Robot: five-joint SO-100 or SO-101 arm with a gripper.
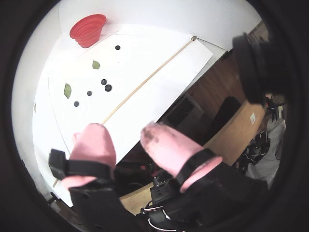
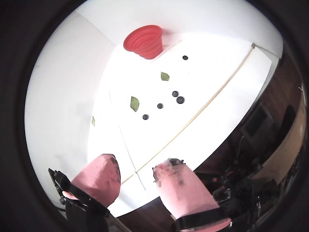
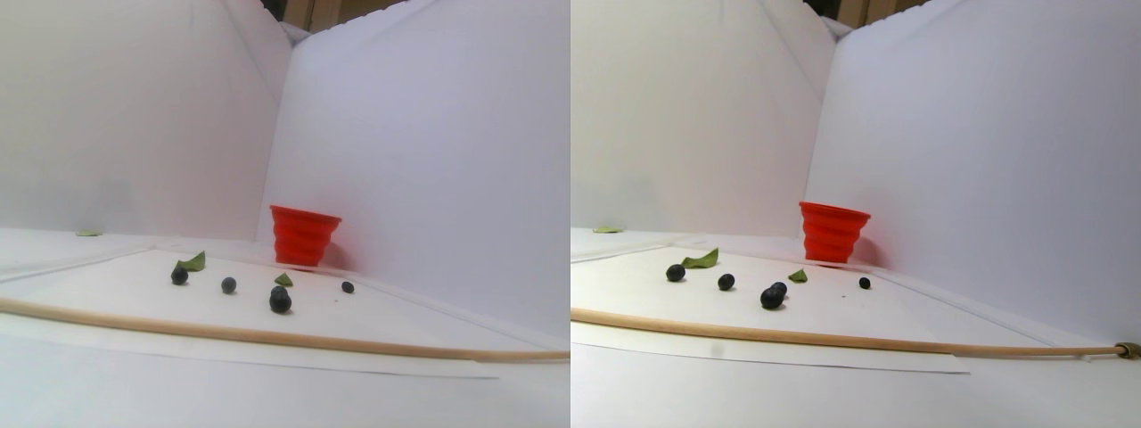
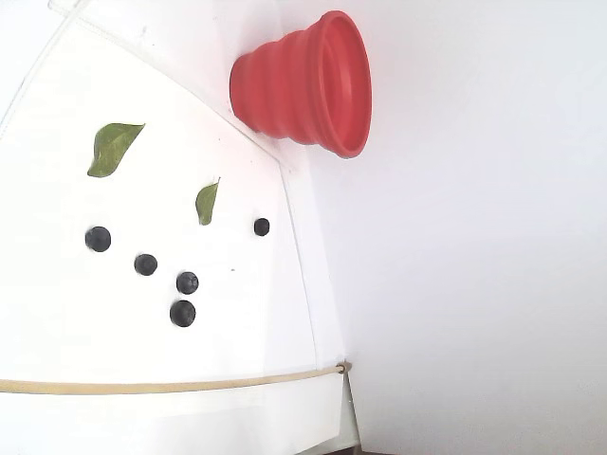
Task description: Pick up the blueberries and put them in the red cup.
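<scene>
Berries, five small round dark blueberries, lie loose on the flat white counter, so none is in the bright red ribbed cup yet. That cup stands behind them by the white wall. The pink-padded hand hangs high, wide open and empty, likely ready to reach down. A thin wooden stick lies in front.

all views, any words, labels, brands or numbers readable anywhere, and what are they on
None can be read.
Red cup: plain ribbed wall, no print.
Berries, leaves, stick, white sheet: unmarked.
Small white tag on the wooden desk, in a wrist view: too small and blurred to read.
</scene>
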